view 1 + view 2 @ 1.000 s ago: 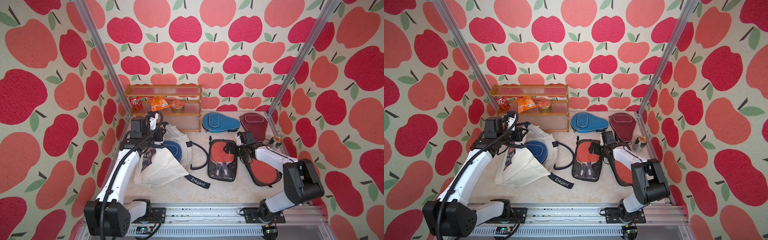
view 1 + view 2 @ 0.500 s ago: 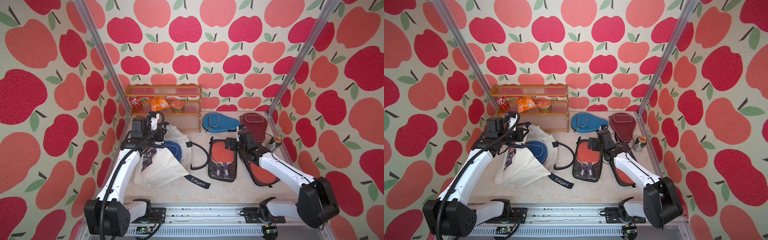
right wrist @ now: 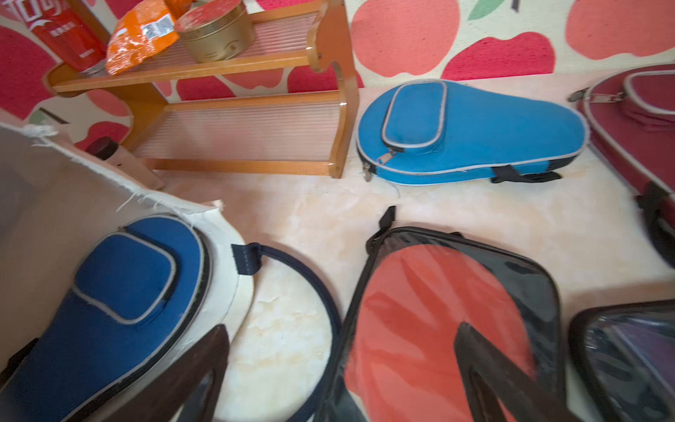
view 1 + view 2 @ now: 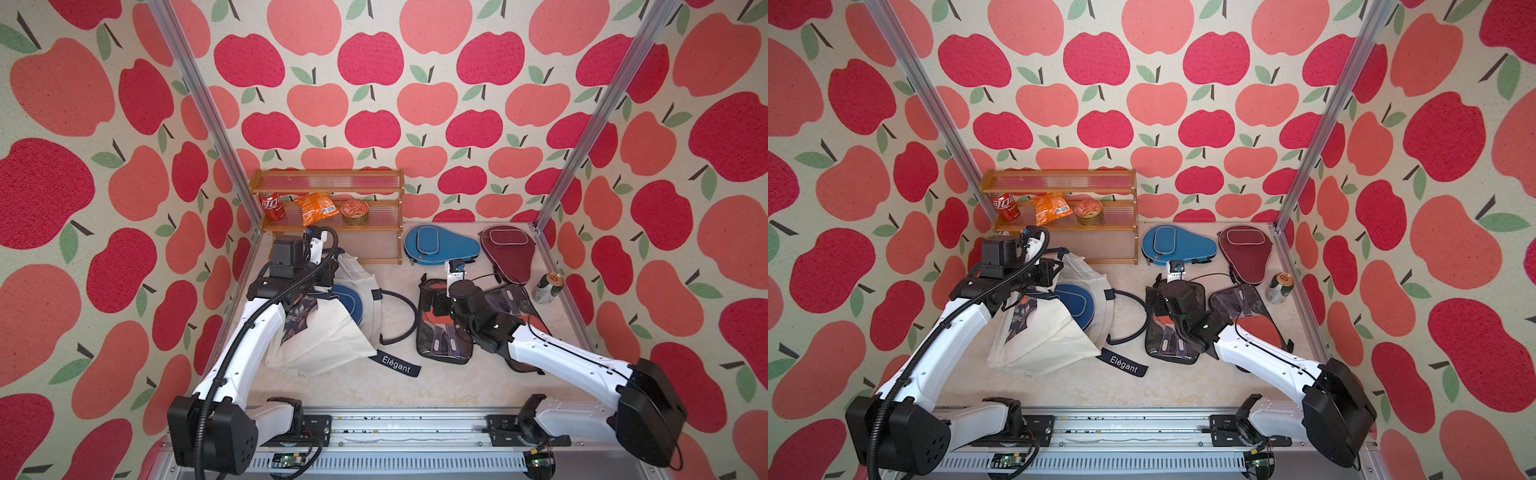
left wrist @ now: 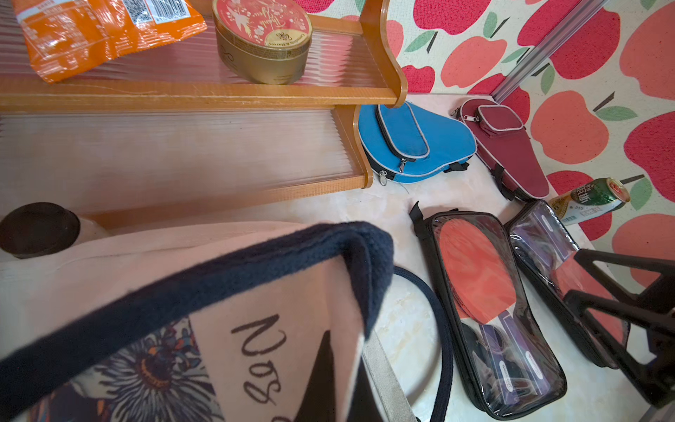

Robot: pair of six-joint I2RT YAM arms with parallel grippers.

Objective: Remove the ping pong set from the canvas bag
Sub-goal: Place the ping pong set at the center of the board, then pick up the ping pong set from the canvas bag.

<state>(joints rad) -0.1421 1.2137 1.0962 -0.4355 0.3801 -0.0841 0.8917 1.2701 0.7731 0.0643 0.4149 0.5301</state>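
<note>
I had the left tool (image 4: 325, 275) clamped fully shut on the navy-trimmed rim of the canvas bag (image 4: 328, 336), holding that edge up off the worktop (image 4: 415, 386) so the mouth gaped toward the other arm. The navy ping pong case (image 3: 120, 292) lay inside the mouth. I saw its round end and pocket; fabric covered the rest.

The right tool (image 3: 341, 329) was spread wide, nothing in it. It hung over the head end of a clear zip case (image 4: 440, 345) with a red paddle inside, just beside the bag's loose navy strap (image 4: 399, 316). In the right wrist view one finger sat over the edge of the bag mouth, the other over the red paddle.

A second clear case (image 4: 511, 299) lay alongside, partly under my right arm. A light blue paddle case (image 4: 440, 245) and a maroon paddle case (image 4: 505, 249) lay flat by the back wall, with a green can (image 4: 548, 287) near the right post. The wooden shelf (image 4: 328, 181) behind the bag carried a red can (image 4: 272, 206), an orange snack bag (image 4: 316, 208) and a gold round tin (image 4: 355, 211).
</note>
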